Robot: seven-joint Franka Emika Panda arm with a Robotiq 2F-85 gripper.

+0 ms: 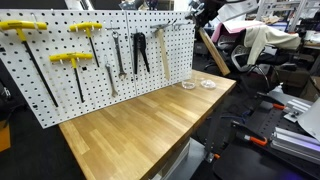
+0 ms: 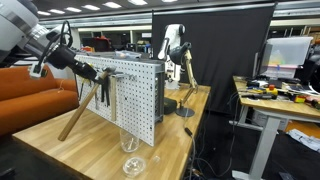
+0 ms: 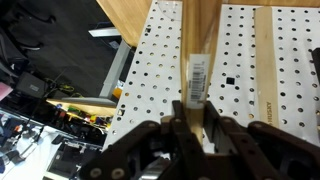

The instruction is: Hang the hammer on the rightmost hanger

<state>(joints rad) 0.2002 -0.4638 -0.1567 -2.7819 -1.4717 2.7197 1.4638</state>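
Note:
My gripper (image 3: 193, 125) is shut on the pale wooden handle of the hammer (image 3: 197, 75), which carries a barcode label. In the first exterior view the gripper (image 1: 200, 18) (image 2: 90, 73) is at the pegboard's end edge, near its top. The hammer handle (image 1: 214, 50) (image 2: 74, 117) slants down and away from the gripper, off the table. The dark head shows beside the gripper. The white pegboard (image 1: 60, 95) (image 2: 140, 95) (image 3: 260, 60) stands upright on the wooden table (image 1: 130, 125). I can make out the rightmost hanger.
Yellow T-handled tools (image 1: 22, 27) (image 1: 70, 58), wrenches (image 1: 118, 55) and black-handled pliers (image 1: 140, 50) hang on the board. A drinking glass and a dish lie on the table near the board's end. A glass (image 2: 128, 141) and a dish (image 2: 133, 165) show in front.

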